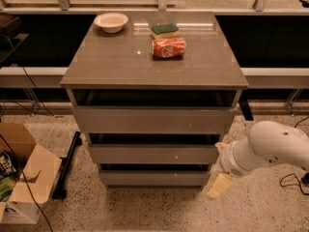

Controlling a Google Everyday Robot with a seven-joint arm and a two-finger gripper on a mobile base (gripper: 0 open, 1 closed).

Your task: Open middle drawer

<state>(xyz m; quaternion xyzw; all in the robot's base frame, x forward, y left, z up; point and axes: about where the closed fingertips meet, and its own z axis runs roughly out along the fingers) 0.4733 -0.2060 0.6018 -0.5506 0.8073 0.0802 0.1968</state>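
The middle drawer (153, 154) is a grey-brown flat front with a tiny pale speck, set between a wider, taller top drawer (153, 119) and a narrower bottom drawer (153, 178). All three fronts look pushed in, with dark gaps above each. My gripper (219, 180) is at the end of the white arm (265, 146). It hangs low at the cabinet's right side, just past the right ends of the middle and bottom drawers. It holds nothing that I can see.
On the cabinet top (111, 62) stand a white bowl (111, 21), a green sponge (164, 30) and a red can on its side (169, 47). An open cardboard box (21, 178) and a black bar (67, 166) lie on the floor at left. Cables lie at right (289, 180).
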